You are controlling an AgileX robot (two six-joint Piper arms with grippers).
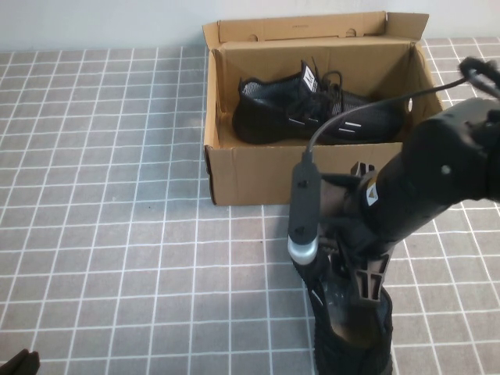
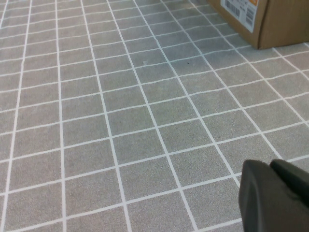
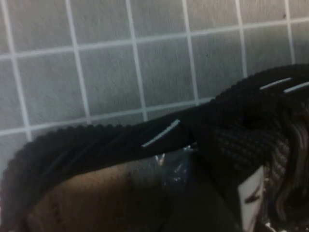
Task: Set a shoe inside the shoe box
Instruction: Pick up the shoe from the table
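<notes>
The brown shoe box (image 1: 258,173) stands open at the back of the table, flap lid up. One black shoe (image 1: 312,108) stands upright inside it. A second identical shoe (image 1: 350,340) stands on the tiled table at the front right. My right gripper (image 1: 355,291) reaches down into this shoe's opening. The right wrist view is filled by that shoe (image 3: 120,145), showing its ridged sole edge, white dashes and white tongue tag (image 3: 251,195). My left gripper (image 1: 19,364) is parked at the front left, shut and empty (image 2: 271,169).
The table is covered by a grey cloth with a white grid (image 1: 117,195). The box's corner with a barcode label (image 2: 246,10) shows in the left wrist view. My right arm and its cable (image 1: 367,105) hang over the box's front right.
</notes>
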